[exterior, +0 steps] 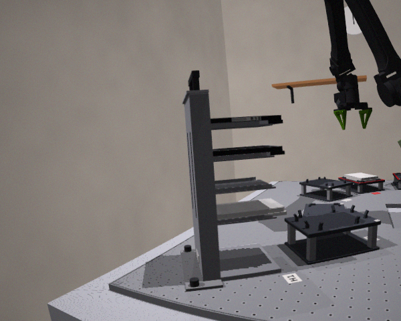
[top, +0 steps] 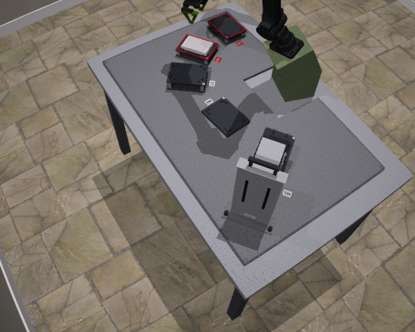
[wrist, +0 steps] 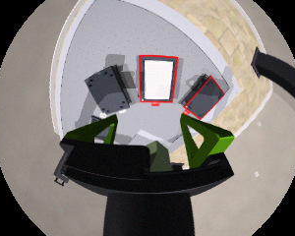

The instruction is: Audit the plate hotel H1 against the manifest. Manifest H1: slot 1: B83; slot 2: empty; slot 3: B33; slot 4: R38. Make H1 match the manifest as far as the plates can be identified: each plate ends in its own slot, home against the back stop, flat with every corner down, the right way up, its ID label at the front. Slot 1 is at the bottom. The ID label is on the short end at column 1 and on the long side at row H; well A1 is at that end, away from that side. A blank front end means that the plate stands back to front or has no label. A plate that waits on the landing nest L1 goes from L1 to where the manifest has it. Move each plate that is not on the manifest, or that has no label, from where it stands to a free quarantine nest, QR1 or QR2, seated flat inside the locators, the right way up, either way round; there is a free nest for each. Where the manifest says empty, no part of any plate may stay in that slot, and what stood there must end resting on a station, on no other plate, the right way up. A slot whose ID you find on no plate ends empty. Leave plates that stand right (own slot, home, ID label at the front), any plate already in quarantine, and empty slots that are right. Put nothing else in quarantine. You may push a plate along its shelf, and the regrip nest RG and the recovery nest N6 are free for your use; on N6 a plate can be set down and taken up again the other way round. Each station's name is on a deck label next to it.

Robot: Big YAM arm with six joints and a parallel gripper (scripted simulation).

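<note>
Gripper raised, plate rack well away

The gripper [exterior: 352, 119] is held with fingers apart and nothing between them, high over the worktop's far edge; the rack [exterior: 200, 179], plates shelved, lies toward the near edge.

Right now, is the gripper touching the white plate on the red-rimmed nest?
Apart. The exterior view shows the gripper open, hanging well above the white plate on the red-rimmed nest, with bare wall between them.
</note>
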